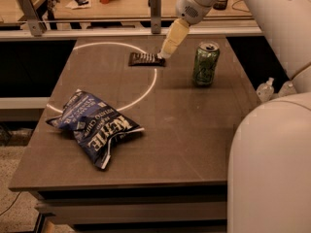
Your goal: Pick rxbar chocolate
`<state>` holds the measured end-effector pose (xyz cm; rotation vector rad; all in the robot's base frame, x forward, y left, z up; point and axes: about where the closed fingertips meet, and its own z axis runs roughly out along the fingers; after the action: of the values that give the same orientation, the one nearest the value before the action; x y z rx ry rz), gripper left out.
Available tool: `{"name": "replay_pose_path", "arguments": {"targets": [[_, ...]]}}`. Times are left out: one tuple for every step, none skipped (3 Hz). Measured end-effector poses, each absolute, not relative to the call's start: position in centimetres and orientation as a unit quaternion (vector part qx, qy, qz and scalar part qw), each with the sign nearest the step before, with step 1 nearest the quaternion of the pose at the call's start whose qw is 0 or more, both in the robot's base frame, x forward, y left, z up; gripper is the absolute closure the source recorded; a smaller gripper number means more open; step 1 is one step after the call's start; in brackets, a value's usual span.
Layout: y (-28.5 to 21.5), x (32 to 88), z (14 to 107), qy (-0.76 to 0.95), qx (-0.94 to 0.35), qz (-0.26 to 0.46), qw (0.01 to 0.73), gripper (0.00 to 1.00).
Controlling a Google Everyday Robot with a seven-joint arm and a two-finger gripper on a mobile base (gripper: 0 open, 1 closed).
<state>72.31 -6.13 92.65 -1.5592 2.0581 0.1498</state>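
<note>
While jaws hang at rxbar chocolate [146, 59], green can [205, 63] upright nearby.

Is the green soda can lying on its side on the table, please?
No, the green soda can stands upright, right of the rxbar chocolate, with the claw above that bar's right end.

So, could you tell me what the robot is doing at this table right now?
The robot's gripper is still in the air above the right end of the rxbar chocolate, which lies flat near the far edge of the table, not yet lifted. A green can stands to the right, and a blue chip bag lies front left.
</note>
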Motion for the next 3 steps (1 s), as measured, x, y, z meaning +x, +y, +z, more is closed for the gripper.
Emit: {"name": "replay_pose_path", "arguments": {"targets": [[-4.6, 72.7, 92.3, 0.761, -0.59, 0.059, 0.265, 0.0], [-3.0, 73.3, 91.1, 0.758, -0.6, 0.063, 0.25, 0.0], [-2.1, 74.5, 89.2, 0.766, -0.598, 0.062, 0.229, 0.0]]}}
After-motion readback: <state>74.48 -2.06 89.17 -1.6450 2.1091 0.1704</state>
